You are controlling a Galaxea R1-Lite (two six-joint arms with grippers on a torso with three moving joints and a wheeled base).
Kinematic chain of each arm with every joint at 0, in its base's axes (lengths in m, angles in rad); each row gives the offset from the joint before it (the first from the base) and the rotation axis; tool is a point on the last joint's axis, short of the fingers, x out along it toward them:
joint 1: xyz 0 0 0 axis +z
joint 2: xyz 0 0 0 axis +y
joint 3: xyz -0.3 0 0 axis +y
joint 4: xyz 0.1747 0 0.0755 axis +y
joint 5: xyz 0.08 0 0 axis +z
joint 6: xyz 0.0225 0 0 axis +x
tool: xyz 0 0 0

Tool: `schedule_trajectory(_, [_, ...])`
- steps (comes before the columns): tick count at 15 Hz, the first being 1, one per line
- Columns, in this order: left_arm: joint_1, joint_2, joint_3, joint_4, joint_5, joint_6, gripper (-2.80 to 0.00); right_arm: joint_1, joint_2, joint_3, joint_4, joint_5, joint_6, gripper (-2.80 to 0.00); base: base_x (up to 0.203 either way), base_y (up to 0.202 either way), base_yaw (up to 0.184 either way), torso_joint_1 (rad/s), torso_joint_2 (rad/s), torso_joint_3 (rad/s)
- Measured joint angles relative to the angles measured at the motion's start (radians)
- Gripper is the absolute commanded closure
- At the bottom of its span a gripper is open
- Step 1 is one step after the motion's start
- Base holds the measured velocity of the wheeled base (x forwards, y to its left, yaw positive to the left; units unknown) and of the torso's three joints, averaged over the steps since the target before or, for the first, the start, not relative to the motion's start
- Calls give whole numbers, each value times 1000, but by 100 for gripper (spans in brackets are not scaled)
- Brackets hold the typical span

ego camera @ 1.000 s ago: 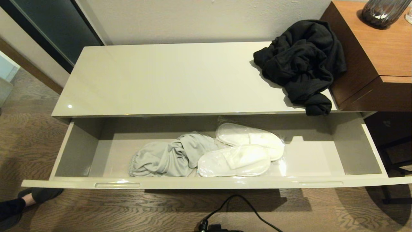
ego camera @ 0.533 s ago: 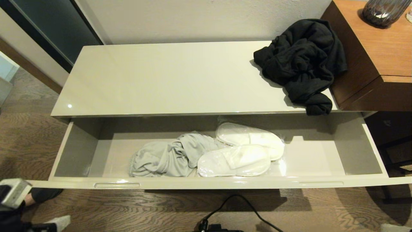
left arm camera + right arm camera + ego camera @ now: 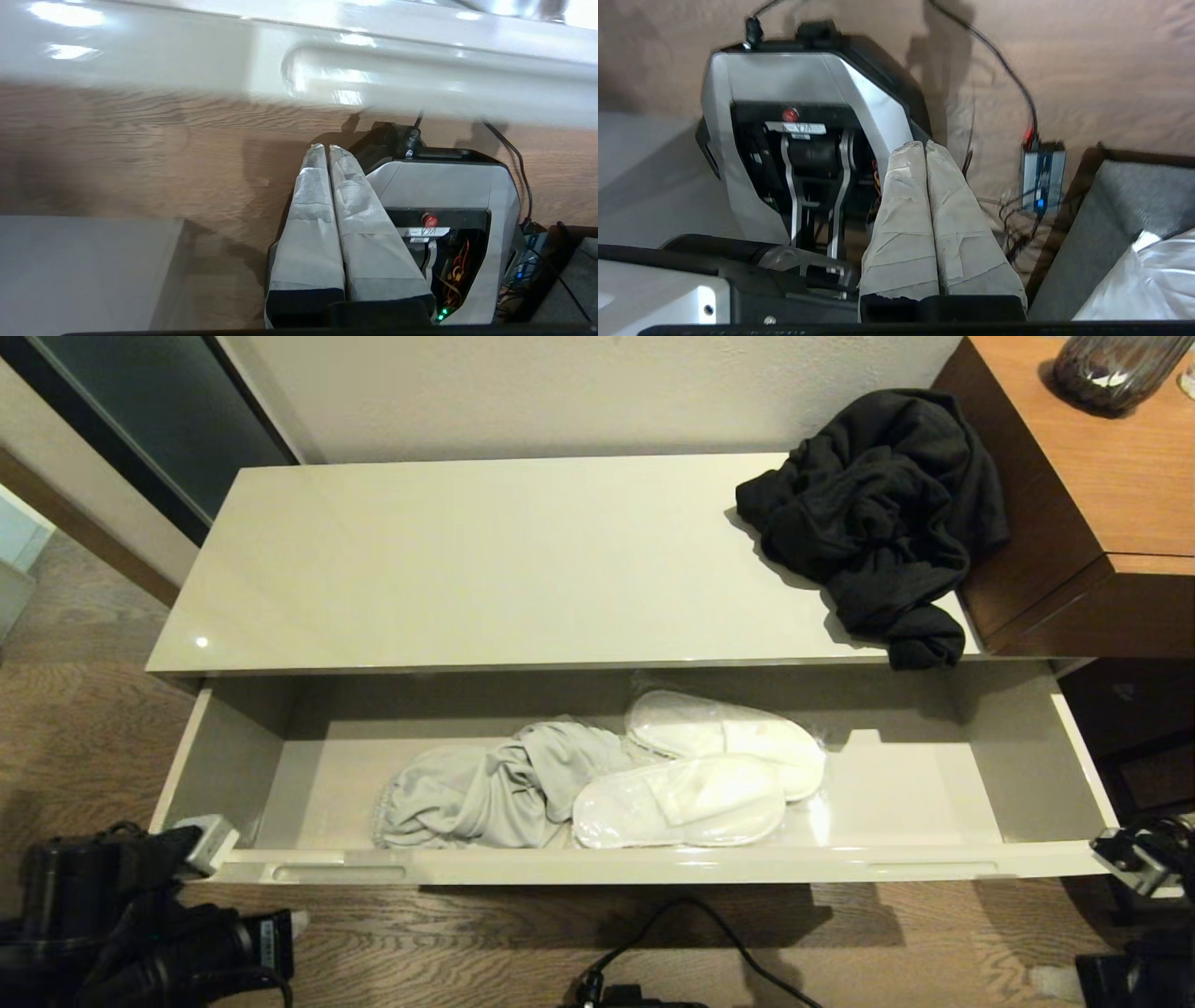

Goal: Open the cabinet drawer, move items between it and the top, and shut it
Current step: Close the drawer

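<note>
The cabinet drawer [image 3: 653, 865] stands pulled out below the glossy cream top [image 3: 485, 560]. Inside it lie a light grey garment [image 3: 485, 793] and two white slippers [image 3: 709, 775] in clear sleeves, touching each other. A black garment [image 3: 873, 513] is heaped on the top's right end, partly over the edge. My left gripper [image 3: 207, 841] is shut and empty at the drawer front's left corner. In the left wrist view its fingertips [image 3: 323, 148] hang over the floor below a handle slot [image 3: 373, 74]. My right gripper [image 3: 1130, 863] [image 3: 924, 143] is shut and empty at the right corner.
A taller brown wood-grain unit [image 3: 1102, 476] with a dark vase [image 3: 1111, 369] adjoins the cabinet on the right. A black cable [image 3: 691, 933] runs over the wooden floor in front of the drawer. My grey base [image 3: 448, 186] shows in both wrist views.
Both arms have come down into the head view: the left moved right to the drawer's left front corner, the right appeared at the right corner. Drawer and items have not moved.
</note>
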Motion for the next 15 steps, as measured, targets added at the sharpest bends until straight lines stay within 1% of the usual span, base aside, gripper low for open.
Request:
schedule_trajectory(1, [-1, 48, 6, -48, -5, -3, 0, 0, 36, 2, -25, 2, 0, 0, 0, 0, 0, 0, 0, 0])
schedule_trajectory(3, [-1, 116, 11, -76, -20, -11, 0, 0, 97, 10, -78, 4, 2, 0, 0, 0, 0, 0, 0, 0])
schedule_trajectory(4, [-1, 144, 14, -102, -31, -14, 0, 0, 144, 21, -133, 12, 3, 0, 0, 0, 0, 0, 0, 0])
schedule_trajectory(6, [-2, 171, 18, -151, -38, -18, 0, 1, 217, 47, -286, 28, 5, 0, 0, 0, 0, 0, 0, 0])
schedule_trajectory(8, [-2, 183, 20, -165, -37, -23, 0, 1, 268, 75, -448, 36, 5, 0, 0, 0, 0, 0, 0, 0])
schedule_trajectory(10, [-2, 192, 6, -228, -32, -42, 0, 3, 319, 93, -570, 34, 5, 0, 0, 0, 0, 0, 0, 0])
schedule_trajectory(11, [-3, 195, -4, -235, -31, -41, 0, 3, 354, 101, -666, 28, 5, 0, 0, 0, 0, 0, 0, 0])
schedule_trajectory(13, [-2, 200, -31, -231, -30, -41, 0, 8, 418, 121, -847, -3, 4, 0, 0, 0, 0, 0, 0, 0])
schedule_trajectory(15, [-1, 201, -65, -240, -28, -40, 0, 23, 462, 122, -1035, -68, 3, 0, 0, 0, 0, 0, 0, 0])
